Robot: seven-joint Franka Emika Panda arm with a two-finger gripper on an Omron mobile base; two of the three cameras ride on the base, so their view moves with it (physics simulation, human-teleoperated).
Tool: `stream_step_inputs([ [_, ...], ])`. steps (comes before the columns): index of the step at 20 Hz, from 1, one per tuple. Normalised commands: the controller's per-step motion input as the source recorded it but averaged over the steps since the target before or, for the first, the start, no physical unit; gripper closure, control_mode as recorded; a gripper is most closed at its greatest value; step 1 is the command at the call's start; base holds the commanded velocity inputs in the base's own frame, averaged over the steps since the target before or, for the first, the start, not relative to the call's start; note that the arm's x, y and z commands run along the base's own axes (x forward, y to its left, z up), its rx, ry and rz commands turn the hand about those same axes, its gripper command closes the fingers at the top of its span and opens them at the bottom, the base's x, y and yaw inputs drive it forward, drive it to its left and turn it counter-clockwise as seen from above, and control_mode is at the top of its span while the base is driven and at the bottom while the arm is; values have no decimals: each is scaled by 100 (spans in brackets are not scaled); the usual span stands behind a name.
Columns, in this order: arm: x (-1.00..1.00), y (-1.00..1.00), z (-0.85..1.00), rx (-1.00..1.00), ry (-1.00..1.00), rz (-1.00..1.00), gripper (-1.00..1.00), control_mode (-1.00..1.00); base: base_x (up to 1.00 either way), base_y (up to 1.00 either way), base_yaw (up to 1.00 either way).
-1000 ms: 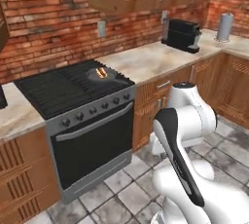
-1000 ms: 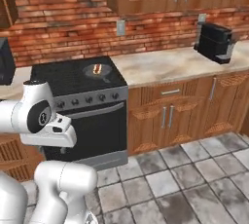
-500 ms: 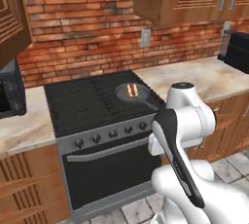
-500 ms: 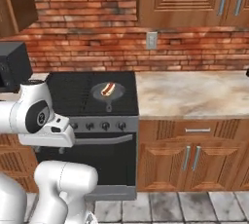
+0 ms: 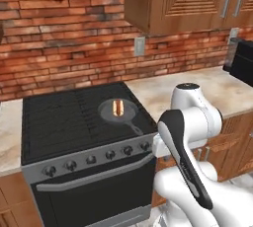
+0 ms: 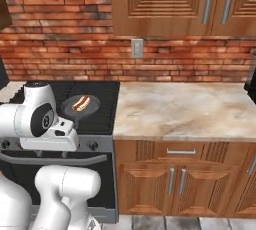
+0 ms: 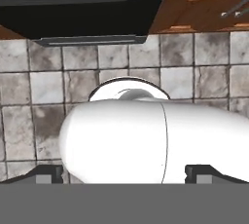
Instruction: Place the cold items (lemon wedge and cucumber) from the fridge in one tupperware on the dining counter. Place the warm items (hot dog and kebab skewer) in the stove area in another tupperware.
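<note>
Jaws spread wide and empty, the gripper (image 7: 124, 173) points down at grey floor tiles (image 7: 39, 89) near the stove (image 5: 74, 137). On its black top, a hot dog (image 5: 118, 107) lies in a small dark pan (image 5: 120, 113). To the right runs a beige marble counter (image 6: 185, 111), under wooden cabinets (image 6: 190, 1) and a red brick wall (image 5: 64, 48).

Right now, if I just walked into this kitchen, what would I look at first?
Probably the hot dog lying in a small dark pan on the black stove, with the red brick wall behind it. The big white robot arm stands in front, folded up by the stove's right side. Its claw points down at the grey floor tiles.
</note>
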Motion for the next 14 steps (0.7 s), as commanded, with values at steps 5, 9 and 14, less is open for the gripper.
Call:
stream_step_inputs([
  [5, 0, 0, 0, 0, 0, 0, -100, 100, 19, 57, 16],
  [9, 0, 0, 0, 0, 0, 0, -100, 100, 49, 45, 21],
  [14, 0, 0, 0, 0, 0, 0, -100, 100, 82, 5, 5],
])
